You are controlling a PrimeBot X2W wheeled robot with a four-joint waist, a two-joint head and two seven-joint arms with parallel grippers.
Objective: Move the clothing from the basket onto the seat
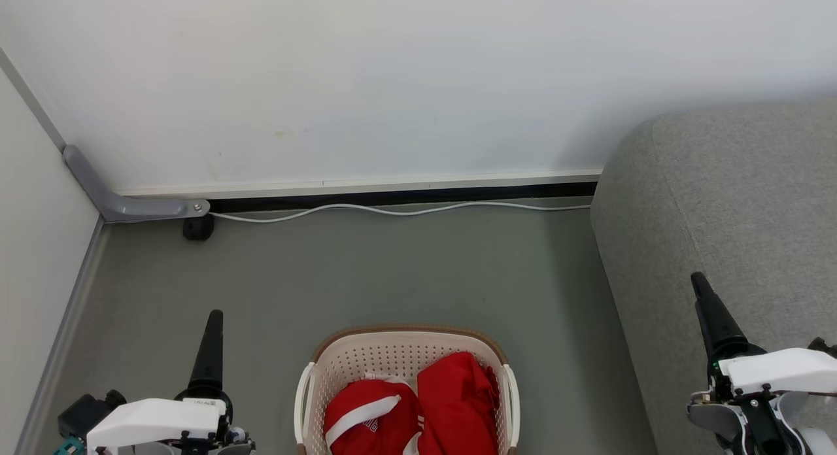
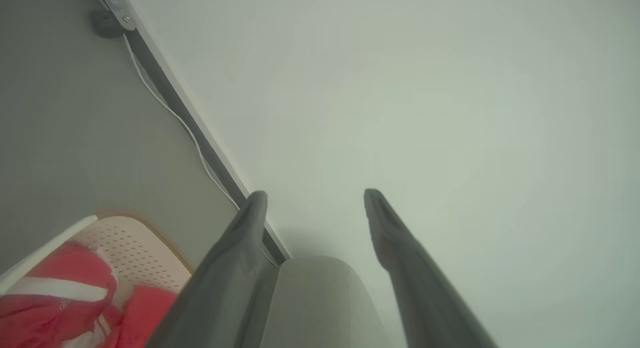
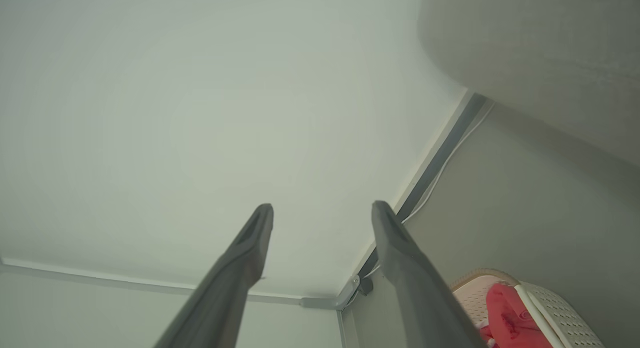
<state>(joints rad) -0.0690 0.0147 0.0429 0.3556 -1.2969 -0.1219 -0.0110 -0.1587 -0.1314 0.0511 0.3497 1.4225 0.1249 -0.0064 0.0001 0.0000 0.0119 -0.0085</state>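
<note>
Upright, basket (image 1: 340, 360) opening upward, clothing (image 1: 454, 403) inside

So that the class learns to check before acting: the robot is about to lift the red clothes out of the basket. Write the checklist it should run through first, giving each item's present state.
1. The clothes lie inside the basket: ok.
2. The left gripper is open and holds nothing: ok.
3. The right gripper is open and holds nothing: ok.
4. The sofa stands right of the basket, apart from it: ok.
5. The white cable lies along the wall, away from the basket: ok.
6. Whether the clothes are tangled together: cannot tell.
</note>
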